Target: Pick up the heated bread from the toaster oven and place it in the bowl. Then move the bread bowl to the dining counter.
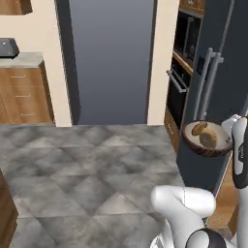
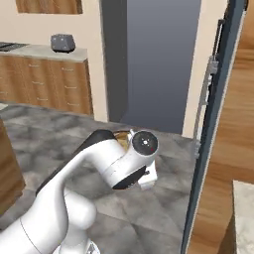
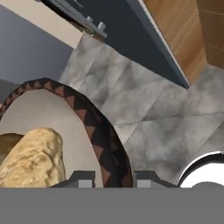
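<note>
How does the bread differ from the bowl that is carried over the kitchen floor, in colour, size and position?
Colour: the bread is golden-tan with a rough crust, while the bowl is dark brown outside with a pale inside.
Size: the bread is much smaller than the bowl.
Position: the bread lies inside the bowl; the bowl is in the air, its rim pinched by the gripper.
Both are rounded and are carried together above the floor.
</note>
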Tool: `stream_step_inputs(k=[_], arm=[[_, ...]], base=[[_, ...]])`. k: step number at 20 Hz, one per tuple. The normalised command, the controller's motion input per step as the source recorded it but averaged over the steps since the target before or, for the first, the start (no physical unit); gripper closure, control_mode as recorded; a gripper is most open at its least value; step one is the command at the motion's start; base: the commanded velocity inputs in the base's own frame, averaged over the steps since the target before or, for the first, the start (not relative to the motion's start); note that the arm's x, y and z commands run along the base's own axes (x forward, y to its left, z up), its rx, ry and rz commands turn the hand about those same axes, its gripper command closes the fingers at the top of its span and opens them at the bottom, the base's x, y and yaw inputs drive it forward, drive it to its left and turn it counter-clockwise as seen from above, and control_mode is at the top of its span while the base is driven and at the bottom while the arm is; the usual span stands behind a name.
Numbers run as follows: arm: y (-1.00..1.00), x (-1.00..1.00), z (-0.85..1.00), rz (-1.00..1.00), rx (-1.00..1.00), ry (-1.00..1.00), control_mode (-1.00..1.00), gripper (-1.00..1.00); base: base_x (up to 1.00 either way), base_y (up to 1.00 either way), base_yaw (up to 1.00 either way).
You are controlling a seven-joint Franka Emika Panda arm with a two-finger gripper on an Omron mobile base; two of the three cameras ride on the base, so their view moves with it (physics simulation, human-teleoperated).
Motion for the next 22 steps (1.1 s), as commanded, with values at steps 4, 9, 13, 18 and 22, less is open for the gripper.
stream_step_inputs(k=[4,9,13,18,22], arm=[[0.00,0.00,0.00,0.00,0.00,0.00,1.00,1.00],[0.00,0.00,0.00,0.00,0.00,0.00,1.00,1.00],[0.00,0.00,0.00,0.00,0.00,0.00,1.00,1.00],[0.00,0.00,0.00,0.00,0.00,0.00,1.00,1.00],[0.00,0.00,0.00,0.00,0.00,0.00,1.00,1.00]], base=[[0.00,0.12,1.00],[0.06,0.03,0.98],[0.92,-0.10,0.73],[0.93,-0.15,0.67],[0.16,0.04,0.91]])
